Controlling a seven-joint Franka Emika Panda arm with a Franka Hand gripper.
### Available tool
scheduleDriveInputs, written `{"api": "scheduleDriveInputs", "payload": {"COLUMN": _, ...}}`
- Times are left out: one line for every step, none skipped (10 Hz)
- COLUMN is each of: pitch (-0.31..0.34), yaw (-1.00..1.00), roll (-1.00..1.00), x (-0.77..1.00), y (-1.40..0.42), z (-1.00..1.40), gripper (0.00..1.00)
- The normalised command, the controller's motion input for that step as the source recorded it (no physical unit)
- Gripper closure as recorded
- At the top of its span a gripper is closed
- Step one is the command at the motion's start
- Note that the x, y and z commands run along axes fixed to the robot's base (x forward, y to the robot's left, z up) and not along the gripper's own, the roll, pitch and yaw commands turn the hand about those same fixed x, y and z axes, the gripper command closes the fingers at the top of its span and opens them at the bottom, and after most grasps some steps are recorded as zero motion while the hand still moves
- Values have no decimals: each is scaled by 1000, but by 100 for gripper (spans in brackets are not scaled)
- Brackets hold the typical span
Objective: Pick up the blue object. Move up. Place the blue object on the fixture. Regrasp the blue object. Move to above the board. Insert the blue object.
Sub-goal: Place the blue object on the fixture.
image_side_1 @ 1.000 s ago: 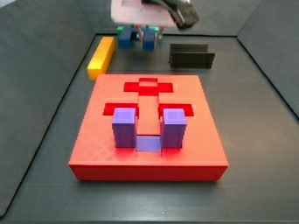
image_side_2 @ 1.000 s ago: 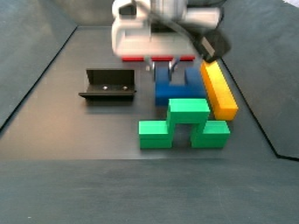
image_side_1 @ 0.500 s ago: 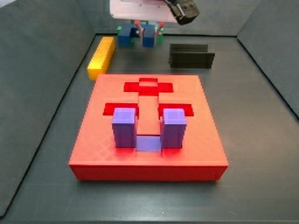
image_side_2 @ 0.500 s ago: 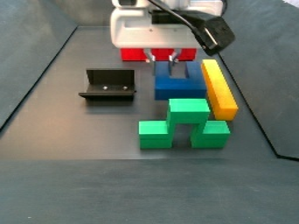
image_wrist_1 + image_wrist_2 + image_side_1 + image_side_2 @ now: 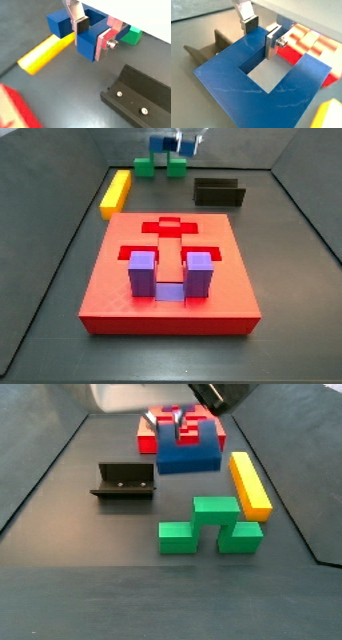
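Gripper (image 5: 92,34) is clamping one prong of the blue object (image 5: 187,455), carrying it in the air clear of the floor, presumably for setting on the fixture (image 5: 124,482) at its eight o'clock.

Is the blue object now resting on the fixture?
No, in a side view the blue object hangs in the gripper, lifted above the floor, away from the empty fixture.

Tool (image 5: 183,426) holds blue object (image 5: 189,456) above floor, beside fixture (image 5: 124,481).
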Motion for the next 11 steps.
{"api": "scheduleDriveInputs", "payload": {"pitch": 211, "yaw": 0, "roll": -974, "x": 551, "y": 37, "z": 349, "gripper": 100}}
{"api": "scheduleDriveInputs", "payload": {"pitch": 71, "yaw": 0, "roll": -1000, "x": 511, "y": 66, "z": 291, "gripper": 100}}
{"api": "scheduleDriveInputs", "payload": {"pitch": -97, "yaw": 0, "roll": -1000, "x": 446, "y": 117, "z": 89, "gripper": 100}}
{"api": "scheduleDriveInputs", "payload": {"pitch": -351, "yaw": -20, "roll": -1000, "x": 437, "y": 120, "z": 0, "gripper": 100}}
{"api": "scheduleDriveInputs", "payload": {"pitch": -460, "yaw": -43, "roll": -1000, "x": 483, "y": 146, "z": 0, "gripper": 100}}
{"api": "scheduleDriveInputs", "payload": {"pitch": -526, "yaw": 0, "roll": -834, "x": 466, "y": 26, "z": -143, "gripper": 100}}
{"api": "scheduleDriveInputs", "payload": {"pitch": -440, "yaw": 0, "roll": -660, "x": 571, "y": 0, "z": -177, "gripper": 100}}
{"api": "scheduleDriveInputs", "payload": {"pitch": -129, "yaw": 63, "roll": -246, "x": 626, "y": -134, "z": -143, "gripper": 100}}
{"api": "scheduleDriveInputs", "payload": {"pitch": 0, "yaw": 226, "roll": 0, "x": 526, "y": -234, "z": -186, "gripper": 100}}
{"api": "scheduleDriveInputs", "payload": {"pitch": 326, "yaw": 154, "roll": 126, "x": 466, "y": -266, "z": -254, "gripper": 100}}
{"api": "scheduleDriveInputs", "payload": {"pitch": 451, "yaw": 151, "roll": 151, "x": 560, "y": -263, "z": -297, "gripper": 100}}
